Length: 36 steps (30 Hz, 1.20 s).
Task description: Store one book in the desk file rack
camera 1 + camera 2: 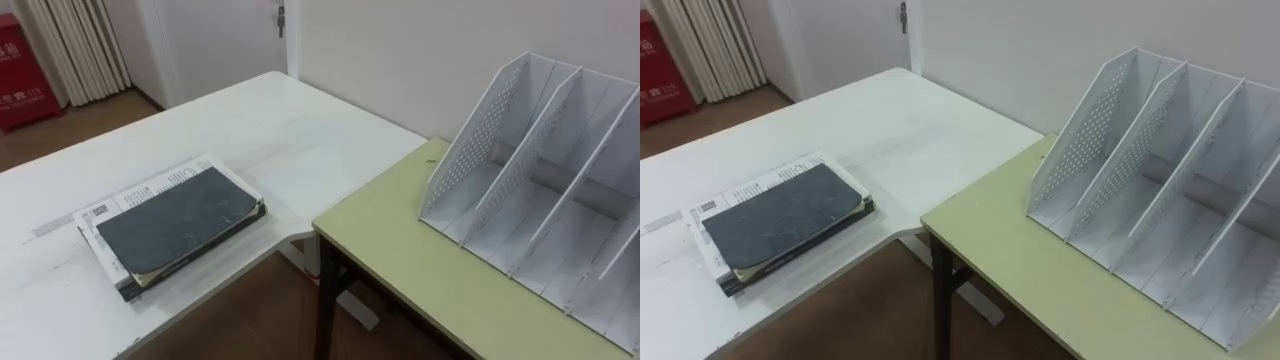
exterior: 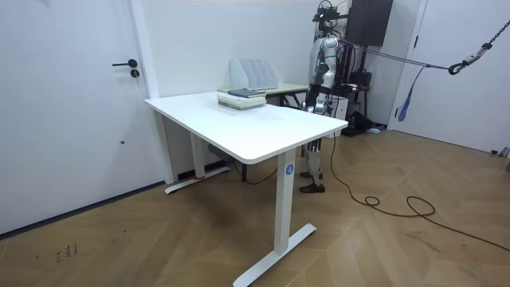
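Left hand (image 2: 316, 102): low at the robot's side; finger state impossible to tell.
Book (image 1: 178, 218): dark grey, topping a pile (image 1: 100, 215) on the white desk (image 1: 300, 140), well ahead of the hand.
File rack (image 1: 540, 180): upright on the green table (image 1: 400, 250), also well apart from the hand.

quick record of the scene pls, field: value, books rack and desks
book stack: lies flat on white desk, dark grey cover on top
file rack: white, stands on green desk, visible compartments empty
green desk: beside the white desk's corner
task state: no book in the rack yet
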Available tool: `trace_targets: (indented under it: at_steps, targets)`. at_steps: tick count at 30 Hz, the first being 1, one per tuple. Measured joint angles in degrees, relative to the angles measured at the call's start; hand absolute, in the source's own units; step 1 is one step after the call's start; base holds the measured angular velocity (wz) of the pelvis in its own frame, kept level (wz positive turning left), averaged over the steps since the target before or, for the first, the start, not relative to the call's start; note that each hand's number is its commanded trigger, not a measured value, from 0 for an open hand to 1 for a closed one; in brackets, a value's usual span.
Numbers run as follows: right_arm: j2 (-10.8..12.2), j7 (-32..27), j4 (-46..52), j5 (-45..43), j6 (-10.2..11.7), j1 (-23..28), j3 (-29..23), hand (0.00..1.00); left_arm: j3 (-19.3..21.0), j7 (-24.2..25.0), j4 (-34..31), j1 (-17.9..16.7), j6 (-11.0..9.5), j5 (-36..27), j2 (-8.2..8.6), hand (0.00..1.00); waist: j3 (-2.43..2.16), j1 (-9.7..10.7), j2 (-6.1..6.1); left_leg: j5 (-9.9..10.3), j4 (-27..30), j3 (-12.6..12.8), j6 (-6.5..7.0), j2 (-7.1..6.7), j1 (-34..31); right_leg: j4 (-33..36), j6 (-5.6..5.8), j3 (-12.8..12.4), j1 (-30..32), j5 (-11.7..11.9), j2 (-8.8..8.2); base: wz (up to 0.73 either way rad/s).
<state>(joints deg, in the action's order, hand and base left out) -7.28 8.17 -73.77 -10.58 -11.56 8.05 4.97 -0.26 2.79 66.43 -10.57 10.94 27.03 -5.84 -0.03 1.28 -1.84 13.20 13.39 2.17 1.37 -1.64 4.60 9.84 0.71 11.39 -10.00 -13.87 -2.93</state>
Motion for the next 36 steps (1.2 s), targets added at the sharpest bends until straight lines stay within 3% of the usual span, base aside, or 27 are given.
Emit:
trace_targets:
  at_steps: [30,36]
  targets:
    - [-0.01,-0.09,0.31,-0.51,0.29,-0.09,0.06,0.00,-0.47,0.00,-0.96,0.27,-0.08,0.11,-0.03,0.00,0.06,0.10,0.09,0.01,0.24,-0.03,0.00,-0.01,-0.46,-0.06,0.00,0.04,0.21,0.00,0.00,0.00]
    - [-0.32,-1.76,0.19,-1.47,2.03,-0.38,-0.02,0.00,-0.69,-0.95,-4.58,0.73,-0.96,2.60,-0.49,0.00,0.06,0.41,0.60,0.00,0.38,-0.08,0.00,0.02,-1.00,0.25,-0.04,-0.17,0.92,0.05,0.05,0.01]
